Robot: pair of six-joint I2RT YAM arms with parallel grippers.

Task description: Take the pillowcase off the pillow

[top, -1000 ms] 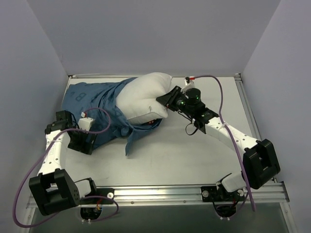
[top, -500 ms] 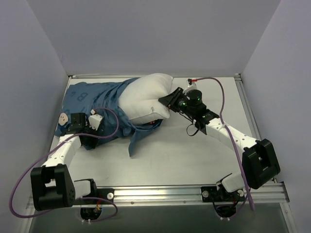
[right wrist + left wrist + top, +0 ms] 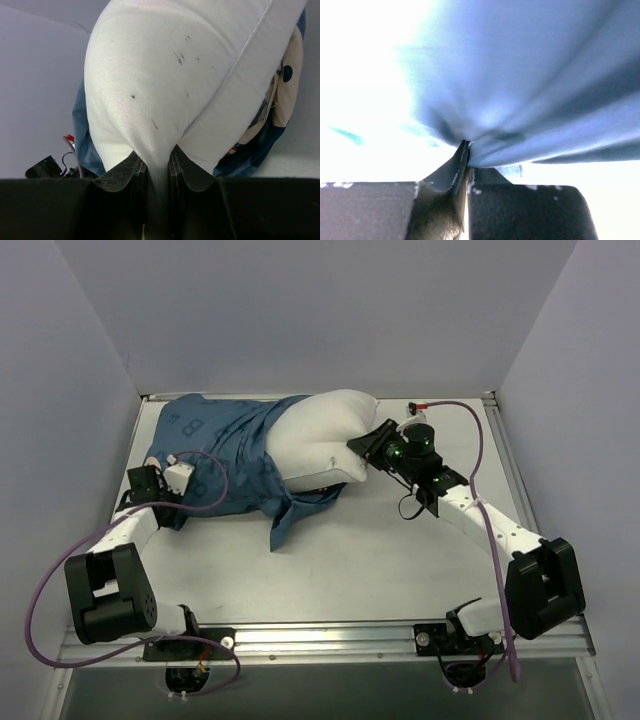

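Near the left edge, left gripper clamps dark blue printed fabric pillowcase; right gripper pinches soft white stuffed pillow, likely to part them.

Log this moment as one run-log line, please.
left end effector: shut on pillowcase | right end effector: shut on pillow | pillow: partly out of pillowcase

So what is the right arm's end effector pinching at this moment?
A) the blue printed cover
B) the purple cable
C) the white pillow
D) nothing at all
C: in the right wrist view the right end effector is closed on a fold of the white pillow, while the blue pillowcase is pinched by the left end effector.
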